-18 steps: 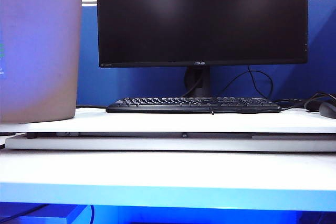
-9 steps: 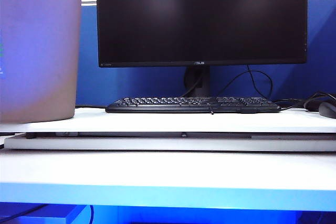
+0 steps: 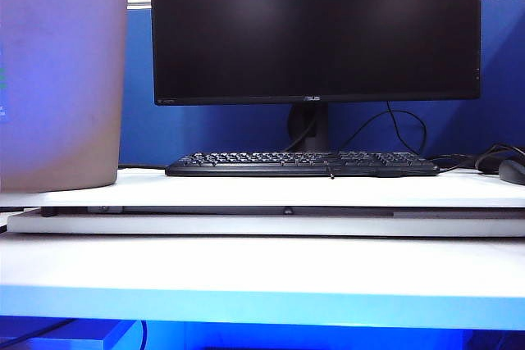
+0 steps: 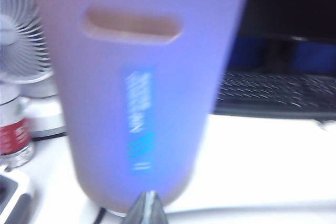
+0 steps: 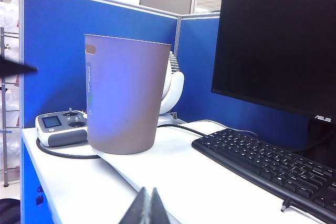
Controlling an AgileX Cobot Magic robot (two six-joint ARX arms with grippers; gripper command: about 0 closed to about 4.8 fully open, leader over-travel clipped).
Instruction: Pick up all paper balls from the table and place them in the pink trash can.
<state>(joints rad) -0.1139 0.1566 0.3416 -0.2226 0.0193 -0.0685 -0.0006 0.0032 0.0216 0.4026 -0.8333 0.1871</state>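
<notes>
The pink trash can [image 3: 57,79] stands on the table [image 3: 262,264] at the far left of the exterior view. No paper balls show in any view. In the left wrist view my left gripper [image 4: 148,203] is shut with nothing in it, close in front of the trash can [image 4: 142,87], whose handle hole faces the camera; the picture is blurred. Over the white table [image 5: 210,187], my right gripper [image 5: 149,198] is also shut and empty, well back from the trash can [image 5: 123,98]. Neither gripper shows in the exterior view.
A black keyboard [image 3: 302,163] lies before a dark monitor [image 3: 316,26], and a mouse [image 3: 513,171] sits at the far right. Beside the trash can are a white fan [image 4: 21,40], a bottle [image 4: 13,135] and a grey controller [image 5: 60,127] with its cable.
</notes>
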